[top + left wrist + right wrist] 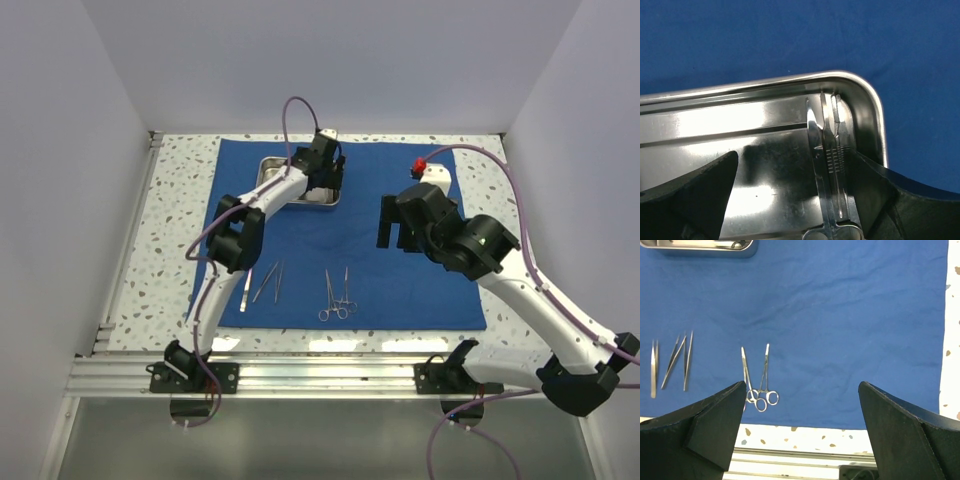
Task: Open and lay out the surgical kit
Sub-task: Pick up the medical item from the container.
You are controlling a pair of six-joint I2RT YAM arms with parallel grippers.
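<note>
— so, where is the left gripper (322,185) relative to the steel tray (272,170)?
— right over it, at the tray's 3 o'clock end in the top view. the tray sits on the blue cloth (400,290), toward the cloth's 11 o'clock corner.
— and its jaws?
— spread wide. the wrist view shows its fingers (695,195) over the tray floor, one on each side, with a ribbed instrument (830,160) lying in the tray between them. it is slim and silver, runs 12 to 6, and sits hard by the 3 o'clock finger. touching or just beside, i can't tell. neither finger is closed on it.
— the right gripper (395,235)?
— over bare cloth, at about 3 o'clock of the cloth's middle and well apart from the tray. its fingers (900,435) stand wide apart with cloth and table showing between them.
— and the rest of the kit?
— laid out near the cloth's 6 o'clock edge. two clamps (336,297) lie side by side, rings bunched together, tips toward 12. at their 9 o'clock lie the tweezers (268,283): two leaning into a v, then a single one further out. in the right wrist view the clamps' rings lie just beside the 9 o'clock finger, and the tray is up at 11.
— anything else?
— a white block (440,176) with a red knob (420,164) on the right arm itself, held above the cloth. the cloth lies on the speckled table (180,200).
</note>
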